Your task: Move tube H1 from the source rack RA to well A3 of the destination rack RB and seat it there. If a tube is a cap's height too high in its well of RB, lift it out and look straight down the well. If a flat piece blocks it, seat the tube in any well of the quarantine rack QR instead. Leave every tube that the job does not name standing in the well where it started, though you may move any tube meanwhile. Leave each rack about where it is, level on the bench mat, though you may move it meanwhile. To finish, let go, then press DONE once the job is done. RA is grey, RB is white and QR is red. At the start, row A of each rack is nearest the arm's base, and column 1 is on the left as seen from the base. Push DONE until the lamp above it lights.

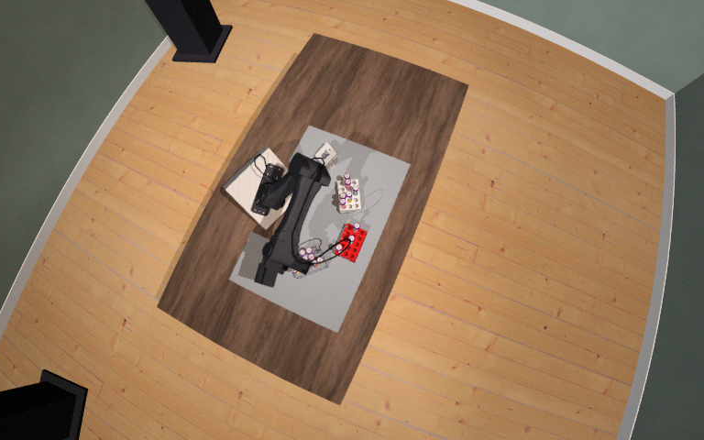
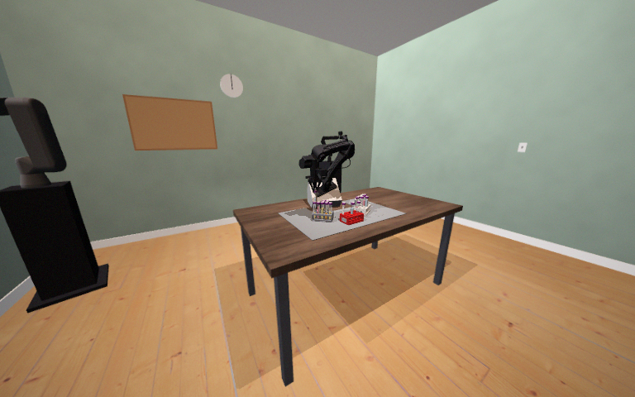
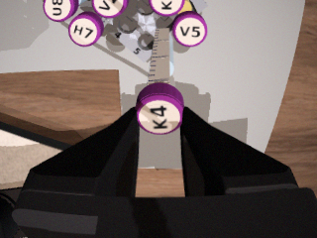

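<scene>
My gripper is shut on tube K4, with its purple-rimmed cap facing the wrist camera. K4 is above the mat, just outside the column-5 end of the grey source rack RA. In the wrist view, caps H7, V5 and U8 stand in or over RA. The arm hides part of RA in the top view. The white rack RB holds several tubes. The red rack QR holds three. I cannot make out a label H1.
The racks stand on the grey bench mat. A small white box sits near the arm's elbow at the mat's far edge. The arm's base stands on a pale block. A black cable arches over QR in the top view.
</scene>
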